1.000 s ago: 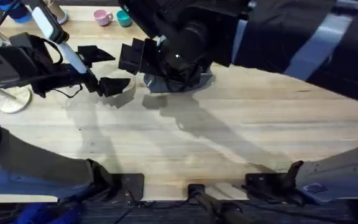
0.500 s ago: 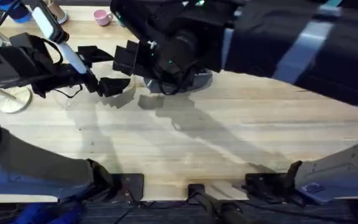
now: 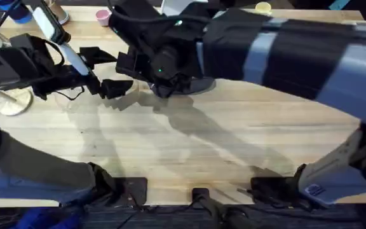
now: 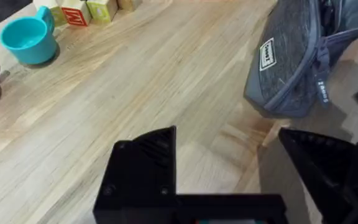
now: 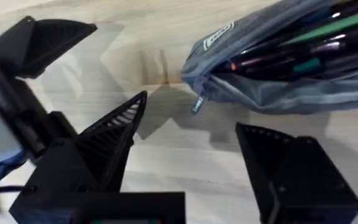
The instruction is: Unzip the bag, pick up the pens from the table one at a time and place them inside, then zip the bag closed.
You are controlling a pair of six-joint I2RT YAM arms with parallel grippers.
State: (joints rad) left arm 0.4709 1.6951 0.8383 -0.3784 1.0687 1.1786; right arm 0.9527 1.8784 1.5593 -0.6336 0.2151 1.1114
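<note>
Both tools stand with fingers spread and nothing between them — the right tool (image 5: 191, 155) hovers just beside the bag (image 5: 291, 62), the left tool (image 4: 229, 168) near its left end. That bag lies on the worktop (image 3: 234, 140), its zipper open, and several pens (image 5: 291, 46) already lie inside. Judging from this, unzipping and loading look done — no loose pens are visible on the wood. Zipping shut is left.

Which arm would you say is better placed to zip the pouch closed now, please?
Probably the right: its open gripper hovers just before the pouch, whose open mouth shows the pens inside. The left gripper, also open, sits slightly farther off.
</note>
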